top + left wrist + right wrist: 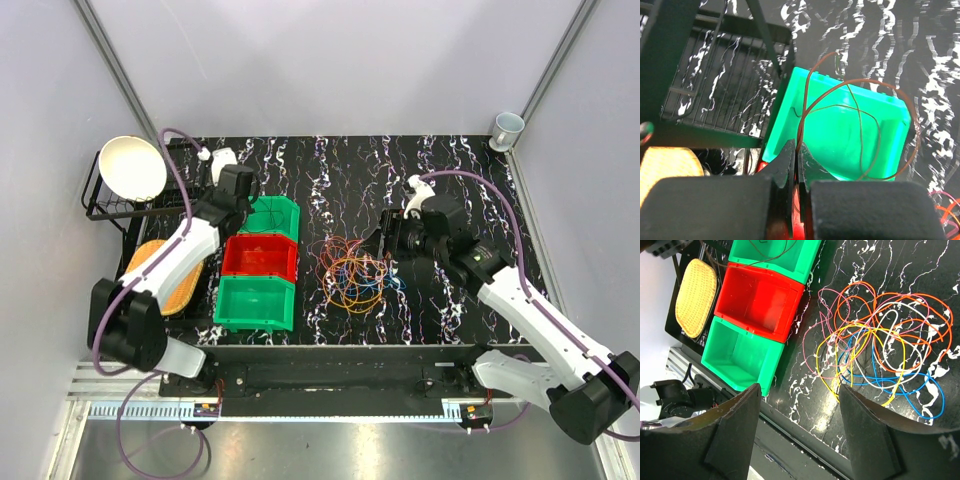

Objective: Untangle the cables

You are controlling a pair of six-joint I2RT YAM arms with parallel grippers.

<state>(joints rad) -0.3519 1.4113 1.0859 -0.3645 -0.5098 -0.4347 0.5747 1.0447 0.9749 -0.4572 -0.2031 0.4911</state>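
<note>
Three bins stand in one row: the red bin [260, 258] [760, 302] is in the middle and touches a green bin on each side. We take the red bin as our reference. Any small marks on the parts at the arm bases are too small for us to read.

The left arm goes up along the left side of the red bin, bent at the elbow. Its wrist is over the far green bin [282, 218] [832, 137], just behind the red bin. The left gripper [243, 200] [795, 150] points slantwise, more sideways than down, with its fingers pressed together on a thin brown wire [867, 80] [770, 257]. The loops of this wire hang over the far green bin.

The right arm reaches diagonally from its base toward the right side of the red bin. The right gripper [385, 243] [800, 390] has its fingers spread wide and grips nothing. It is just at the right edge of the cables [355, 275] [875, 350].

The cables lie tangled on the black marbled table [330, 180], to the right of the red bin and apart from it. We see orange, yellow, blue, pink and white loops crossing one another.

The near green bin [253, 300] [740, 357] is in front of the red bin. A woven yellow mat [165, 275] [695, 295] lies to the left of the red bin.
</note>
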